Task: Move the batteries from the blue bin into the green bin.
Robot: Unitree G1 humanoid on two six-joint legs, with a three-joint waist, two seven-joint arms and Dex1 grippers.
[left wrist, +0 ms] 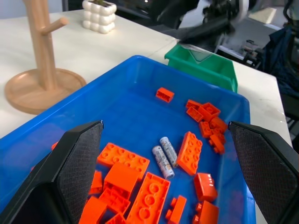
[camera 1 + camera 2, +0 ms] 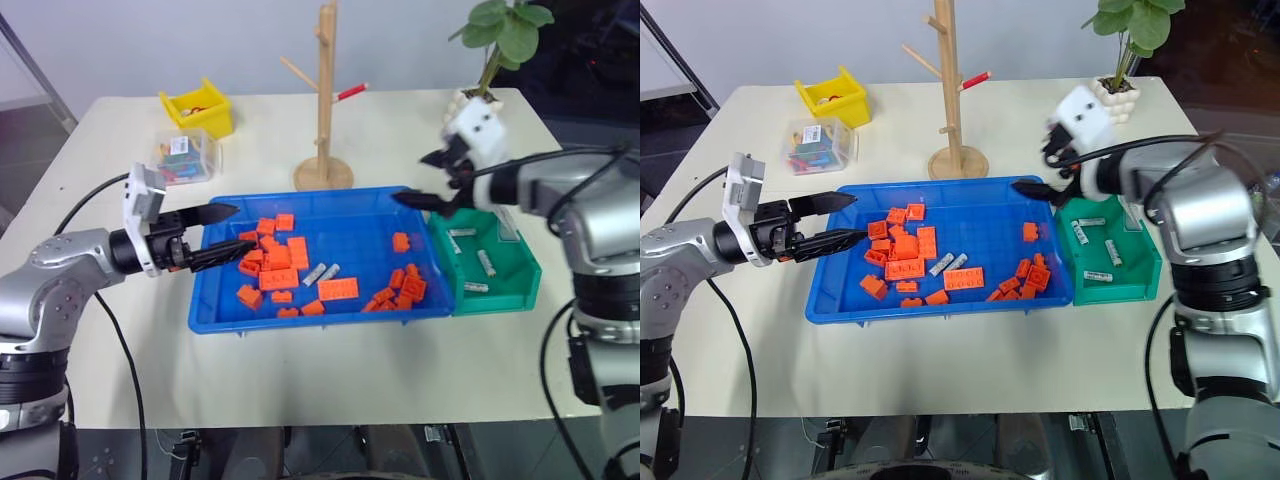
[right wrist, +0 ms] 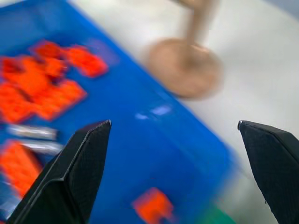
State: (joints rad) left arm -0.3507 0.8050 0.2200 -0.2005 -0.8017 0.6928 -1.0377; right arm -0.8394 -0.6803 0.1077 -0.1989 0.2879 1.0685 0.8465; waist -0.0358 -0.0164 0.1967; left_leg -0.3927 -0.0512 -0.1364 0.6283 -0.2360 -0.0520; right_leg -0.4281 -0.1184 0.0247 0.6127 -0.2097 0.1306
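Tabletop (image 2: 330, 380), cream, carrying:

- Blue bin (image 2: 360, 225), centre: scattered orange bricks (image 2: 278, 268); two batteries (image 2: 322, 272) lying side by side near the middle, touching or nearly so.
- Green bin (image 2: 505, 275), just beside the blue bin's right end: four batteries inside (image 2: 485, 262).
- Wooden peg stand (image 2: 325, 100), behind the blue bin.
- Yellow bin (image 2: 198, 108) and clear plastic box (image 2: 187, 157), far left corner.
- Potted plant (image 2: 490, 60), far right.

Left tool (image 2: 222, 232): fingers spread apart, empty, over the blue bin's left edge.
Right tool (image 2: 425, 180): fingers wide apart, empty, above the blue bin's far right corner, beside the green bin.
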